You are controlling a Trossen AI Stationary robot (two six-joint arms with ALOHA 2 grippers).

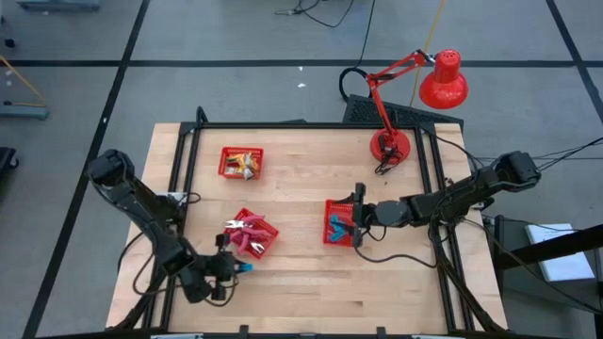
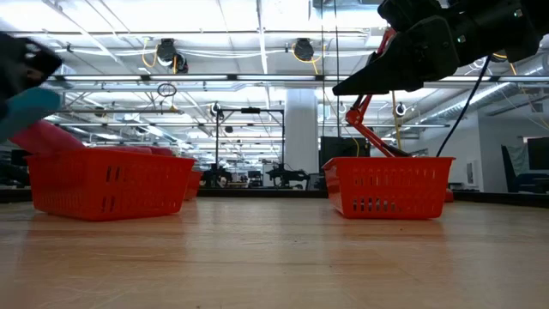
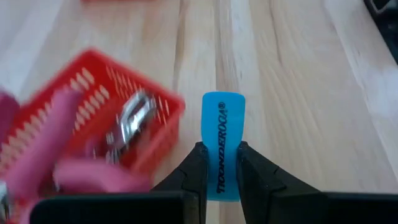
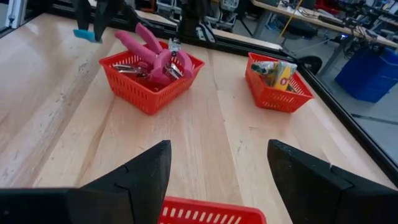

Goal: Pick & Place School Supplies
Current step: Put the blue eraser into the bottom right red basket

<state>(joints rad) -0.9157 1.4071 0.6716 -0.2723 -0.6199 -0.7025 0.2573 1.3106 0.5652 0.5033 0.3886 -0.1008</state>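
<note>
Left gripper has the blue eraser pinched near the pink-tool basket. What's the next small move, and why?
Probably carry the blue eraser toward the basket of blue items mid-table: the left gripper is shut on it, beside the pink-tool basket. The right gripper hovers open there, so clearance looks tight.

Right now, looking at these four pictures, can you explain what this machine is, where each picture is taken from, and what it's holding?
It is a robot with two dark arms at a wooden table. One picture looks straight down, one looks level across the tabletop, and two come from cameras on the wrists. Three red mesh baskets stand on the table: one with pink-handled tools, one with yellow pieces, one with blue items. A red desk lamp stands at the back. The left gripper pinches a light-blue eraser. The right gripper hangs open over the third basket.
</note>
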